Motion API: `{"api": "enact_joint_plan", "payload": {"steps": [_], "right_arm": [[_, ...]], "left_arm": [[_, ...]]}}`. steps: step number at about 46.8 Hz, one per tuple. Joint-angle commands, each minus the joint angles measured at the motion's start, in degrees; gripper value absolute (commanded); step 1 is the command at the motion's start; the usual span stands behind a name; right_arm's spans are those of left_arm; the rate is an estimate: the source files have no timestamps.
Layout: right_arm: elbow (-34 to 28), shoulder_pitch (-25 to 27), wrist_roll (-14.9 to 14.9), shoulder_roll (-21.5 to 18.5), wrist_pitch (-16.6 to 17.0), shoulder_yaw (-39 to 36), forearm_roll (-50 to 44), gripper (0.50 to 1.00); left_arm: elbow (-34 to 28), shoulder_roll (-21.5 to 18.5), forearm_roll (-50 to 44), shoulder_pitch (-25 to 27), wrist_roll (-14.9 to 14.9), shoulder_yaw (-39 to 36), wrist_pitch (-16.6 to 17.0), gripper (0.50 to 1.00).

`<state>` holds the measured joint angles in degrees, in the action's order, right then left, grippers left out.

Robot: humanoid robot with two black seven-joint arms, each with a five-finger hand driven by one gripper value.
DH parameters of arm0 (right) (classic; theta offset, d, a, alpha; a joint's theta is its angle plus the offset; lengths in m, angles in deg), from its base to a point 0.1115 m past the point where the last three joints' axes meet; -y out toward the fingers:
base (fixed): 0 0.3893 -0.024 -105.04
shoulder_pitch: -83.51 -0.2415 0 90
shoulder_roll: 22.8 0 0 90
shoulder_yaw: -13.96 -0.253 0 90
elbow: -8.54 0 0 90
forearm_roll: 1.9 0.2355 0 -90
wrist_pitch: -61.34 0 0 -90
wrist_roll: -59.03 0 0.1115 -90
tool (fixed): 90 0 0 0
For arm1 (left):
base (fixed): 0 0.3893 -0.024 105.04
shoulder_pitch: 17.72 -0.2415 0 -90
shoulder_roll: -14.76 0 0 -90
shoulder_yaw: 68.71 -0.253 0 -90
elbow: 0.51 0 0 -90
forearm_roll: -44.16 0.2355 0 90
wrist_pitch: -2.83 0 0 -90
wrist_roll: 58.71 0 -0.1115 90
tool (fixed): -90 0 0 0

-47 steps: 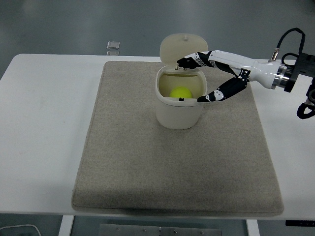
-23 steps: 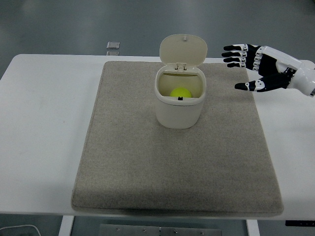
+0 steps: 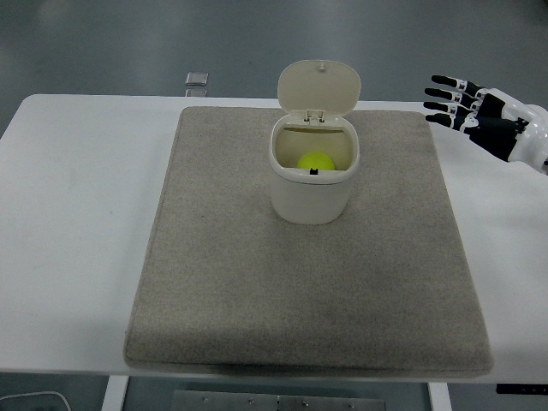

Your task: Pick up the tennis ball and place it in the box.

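Now the tennis ball (image 3: 314,160) lies inside the cream box (image 3: 312,190), lid (image 3: 318,86) upright, at upper centre on the grey mat (image 3: 257,282). At right edge, the right hand (image 3: 484,121) hovers, fingers apart, empty.

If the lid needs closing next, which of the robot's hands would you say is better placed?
Probably the right hand: it hovers open, right of the box, whose lid stands upright. The left arm is out of view.
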<state>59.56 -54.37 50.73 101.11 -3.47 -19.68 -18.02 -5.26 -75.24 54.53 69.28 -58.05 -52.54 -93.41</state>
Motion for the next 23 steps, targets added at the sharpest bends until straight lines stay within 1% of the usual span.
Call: {"api": "enact_joint_plan", "payload": {"steps": [1, 7, 11, 15, 23], "right_arm": [[-1.45, -0.46, 1.35, -1.56, -0.76, 0.06, 2.49, 0.897], [-1.98, -0.46, 3.82, -3.85, -3.31, -0.02, 7.68, 0.897], [-2.07, -0.55, 4.00, -4.82, -4.80, 0.06, 11.46, 0.897], [-2.85, -0.55, 4.00, -5.87, -5.60, -0.03, 14.88, 0.897], [-6.28, -0.46, 4.08, -8.42, -5.77, 0.06, 22.09, 0.897]], "left_arm": [[0.00, 0.00, 0.00, 0.01, -0.04, 0.00, 0.00, 0.992], [0.00, 0.00, 0.00, 0.01, 0.05, -0.08, 0.00, 0.992], [0.00, 0.00, 0.00, 0.01, -0.04, 0.00, 0.00, 0.992], [0.00, 0.00, 0.00, 0.01, 0.05, -0.08, 0.00, 0.992], [0.00, 0.00, 0.00, 0.01, 0.05, 0.00, 0.00, 0.992]]}}
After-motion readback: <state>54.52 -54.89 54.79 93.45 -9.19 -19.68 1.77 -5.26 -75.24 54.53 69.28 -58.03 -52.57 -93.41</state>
